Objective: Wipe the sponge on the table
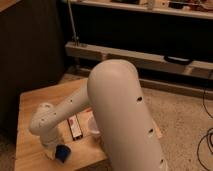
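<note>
The dark-blue sponge point(62, 153) lies on the light wooden table point(35, 102) near its front left edge. My white arm reaches down from the foreground and fills the middle of the view. At the arm's end, the gripper point(51, 149) sits low over the table, right beside and touching the sponge's left side. The wrist housing hides much of the gripper.
A small black-and-white box point(75, 126) lies on the table just right of the wrist, with a pale object point(93, 126) beside it, partly behind my arm. A grey metal shelf rail point(145, 58) runs behind the table. Cables point(204, 145) lie on the speckled floor at right.
</note>
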### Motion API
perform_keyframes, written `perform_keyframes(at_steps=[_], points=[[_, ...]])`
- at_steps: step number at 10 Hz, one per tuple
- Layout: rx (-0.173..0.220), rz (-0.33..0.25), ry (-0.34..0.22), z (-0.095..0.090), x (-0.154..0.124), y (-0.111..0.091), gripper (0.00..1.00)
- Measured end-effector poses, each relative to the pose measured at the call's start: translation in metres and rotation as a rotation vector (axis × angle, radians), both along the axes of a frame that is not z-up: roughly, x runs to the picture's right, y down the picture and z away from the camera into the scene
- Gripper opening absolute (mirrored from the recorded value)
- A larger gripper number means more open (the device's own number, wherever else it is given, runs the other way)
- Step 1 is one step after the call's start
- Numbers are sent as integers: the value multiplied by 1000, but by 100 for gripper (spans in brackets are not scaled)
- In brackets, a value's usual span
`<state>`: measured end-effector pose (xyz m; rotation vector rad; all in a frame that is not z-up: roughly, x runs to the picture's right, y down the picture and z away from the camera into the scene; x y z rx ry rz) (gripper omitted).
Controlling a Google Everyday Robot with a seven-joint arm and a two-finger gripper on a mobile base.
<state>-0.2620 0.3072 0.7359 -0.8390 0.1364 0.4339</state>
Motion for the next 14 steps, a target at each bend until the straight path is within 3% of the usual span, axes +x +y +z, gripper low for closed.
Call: perform_keyframes(at_steps=[6, 10, 14], points=[[11, -5, 0, 1, -2, 6, 80], [53, -39, 5, -3, -7, 10, 78], [52, -67, 19, -1, -9, 14, 41]])
